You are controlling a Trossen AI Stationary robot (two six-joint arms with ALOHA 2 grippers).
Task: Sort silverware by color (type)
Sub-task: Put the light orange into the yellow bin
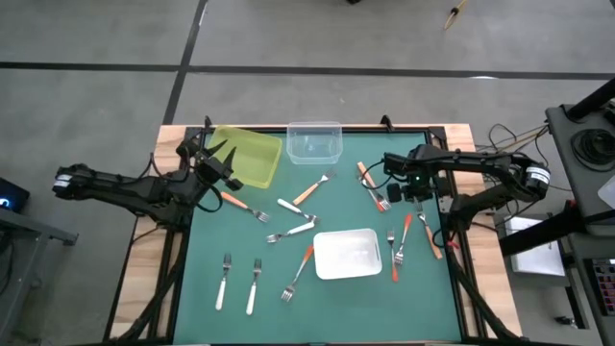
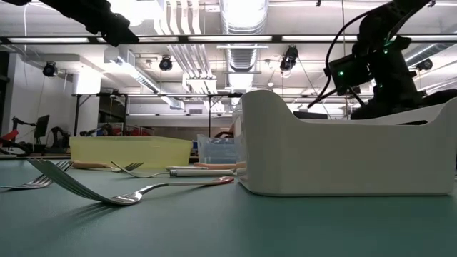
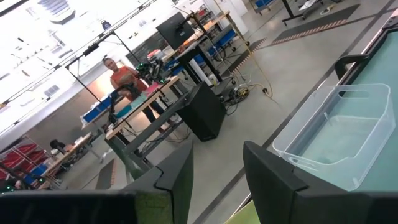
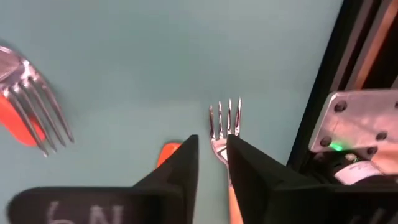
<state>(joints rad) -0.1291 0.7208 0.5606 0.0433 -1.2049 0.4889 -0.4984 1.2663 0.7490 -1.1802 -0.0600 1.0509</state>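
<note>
Several forks lie scattered on the green mat: white-handled ones (image 1: 224, 281), tan ones (image 1: 307, 191) and red-orange ones (image 1: 302, 266). My right gripper (image 1: 394, 195) is low over the right-hand group, and a tan-handled fork (image 4: 225, 121) lies on the mat below its fingers (image 4: 212, 143). A red-orange fork (image 4: 28, 109) lies beside it. My left gripper (image 1: 219, 154) is open and holds nothing. It hangs raised at the left edge of the yellow-green tray (image 1: 248, 157), and its wrist view looks past its fingers (image 3: 217, 168) at the clear container (image 3: 339, 140). My right gripper is above the tan-handled fork and does not have it between its two fingers yet. The tines point out past the fingertips, and the handle shows between the fingers.
A clear container (image 1: 314, 141) stands at the far edge and a white tray (image 1: 347, 253) at the near middle. In the low view the white tray (image 2: 343, 150) hides the right gripper's fingertips, and a fork (image 2: 107, 189) lies close in front. People and workbenches show in the room beyond.
</note>
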